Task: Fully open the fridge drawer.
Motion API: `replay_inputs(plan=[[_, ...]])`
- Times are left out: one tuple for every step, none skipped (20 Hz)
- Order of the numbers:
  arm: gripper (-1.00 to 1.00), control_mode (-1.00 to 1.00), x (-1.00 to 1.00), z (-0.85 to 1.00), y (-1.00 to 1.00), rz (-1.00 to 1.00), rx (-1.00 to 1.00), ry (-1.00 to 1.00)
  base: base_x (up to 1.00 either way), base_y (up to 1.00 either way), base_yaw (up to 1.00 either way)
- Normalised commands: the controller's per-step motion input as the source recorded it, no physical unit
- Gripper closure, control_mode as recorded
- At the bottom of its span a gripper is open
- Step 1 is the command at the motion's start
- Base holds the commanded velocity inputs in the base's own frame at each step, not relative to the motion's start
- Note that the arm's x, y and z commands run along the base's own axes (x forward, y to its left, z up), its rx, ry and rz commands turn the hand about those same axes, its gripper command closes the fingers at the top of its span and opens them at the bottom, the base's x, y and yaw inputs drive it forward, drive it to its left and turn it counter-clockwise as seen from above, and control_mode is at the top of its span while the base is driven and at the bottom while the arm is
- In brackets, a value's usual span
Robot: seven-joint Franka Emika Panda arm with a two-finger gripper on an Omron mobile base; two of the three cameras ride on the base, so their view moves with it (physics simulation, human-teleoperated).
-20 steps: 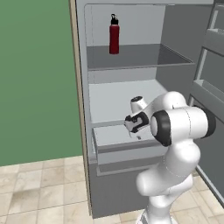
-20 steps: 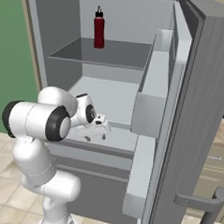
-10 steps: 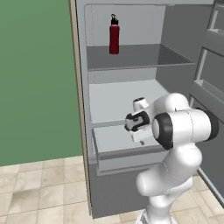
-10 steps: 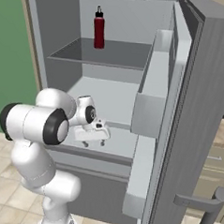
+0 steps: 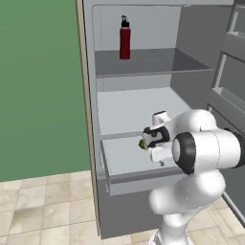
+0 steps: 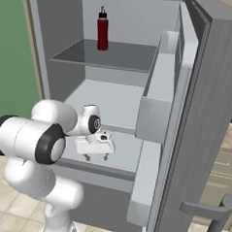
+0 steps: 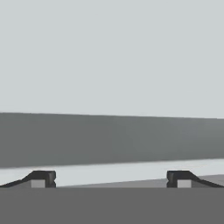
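The fridge drawer (image 5: 125,160) sits low in the open fridge (image 6: 197,93), pulled partly out past the cabinet front. The tool (image 6: 97,157) points down over the drawer's front part, its fingertips (image 7: 42,178) spread wide, gripping nothing. A red bottle (image 5: 125,38) stands on the upper shelf (image 5: 143,64).

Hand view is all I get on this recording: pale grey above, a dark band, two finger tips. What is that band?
Observer: It looks like the front strip of the fridge drawer; the gripper hangs over the drawer's front part.
Operator: Is the drawer out at all?
Observer: Yes, it sticks out past the fridge's front.
Operator: Is anything stored in the fridge?
Observer: A red bottle stands upright on the upper shelf.
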Motion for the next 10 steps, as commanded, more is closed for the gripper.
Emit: replay_inputs(plan=[[-1.00,-1.00,-1.00,-0.27,-0.60,0.00,0.04,-0.07,0.00,0.00,0.00],[-1.00,-1.00,-1.00,-0.22,-0.61,0.00,0.05,-0.10,0.00,0.00,0.00],[-1.00,-1.00,-1.00,-0.16,-0.61,0.00,0.06,-0.12,0.00,0.00,0.00],[-1.00,-1.00,-1.00,-0.11,-0.62,0.00,0.07,-0.16,0.00,0.00,0.00],[-1.00,-1.00,-1.00,-0.09,-0.62,0.00,0.08,-0.19,0.00,0.00,0.00],[-1.00,-1.00,-1.00,0.00,-0.66,0.00,0.10,-0.24,0.00,0.00,0.00],[-1.00,-1.00,-1.00,0.00,-0.69,0.00,0.11,-0.32,0.00,0.00,0.00],[-1.00,-1.00,-1.00,0.00,-0.68,0.00,0.13,-0.41,0.00,0.00,0.00],[-1.00,-1.00,-1.00,0.23,-0.47,0.00,0.15,-0.60,0.00,0.00,0.00],[-1.00,-1.00,-1.00,0.51,-0.41,-0.04,0.15,-0.76,0.00,0.00,0.00]])
